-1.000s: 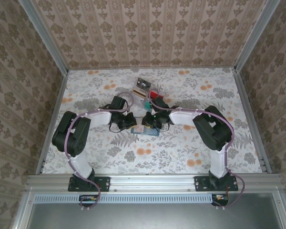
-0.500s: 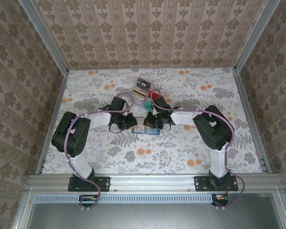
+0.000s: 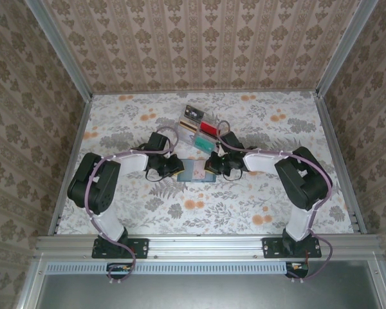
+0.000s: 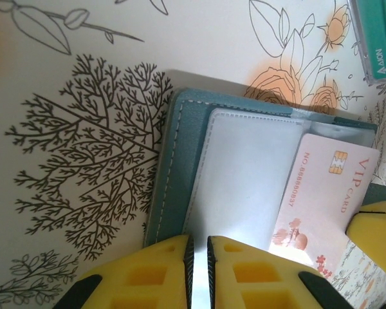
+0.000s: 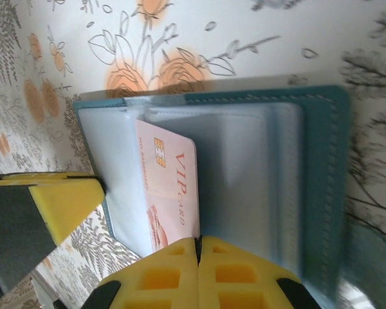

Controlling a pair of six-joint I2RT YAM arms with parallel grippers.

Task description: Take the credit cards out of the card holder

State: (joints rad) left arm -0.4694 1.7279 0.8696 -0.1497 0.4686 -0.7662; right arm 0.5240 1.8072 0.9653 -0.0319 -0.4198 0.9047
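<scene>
Credit card [image 5: 170,187] is pinched at its near edge by the closed right pincer [image 5: 198,248], half inside the card holder [image 5: 321,161] ahead. The left pincer [image 4: 198,257] is narrowed to a slit around the sleeve [image 4: 244,167] edge, grip unclear. Bare table [image 5: 244,38] is seen beyond.

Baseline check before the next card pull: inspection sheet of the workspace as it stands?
surface: floral tablecloth, flat, no spills seen.
job's things: card holder open flat between the arms; pink VIP card askew over its clear sleeves; black, red and teal cards in the tray.
clutter: clear tray behind the holder.
hands: left hand nearly closed on a clear sleeve of the holder; right hand shut at the VIP card's edge, grip unclear.
cables: cables run along both arms.
surroundings: wallpapered walls, aluminium frame; nothing else seen.
</scene>
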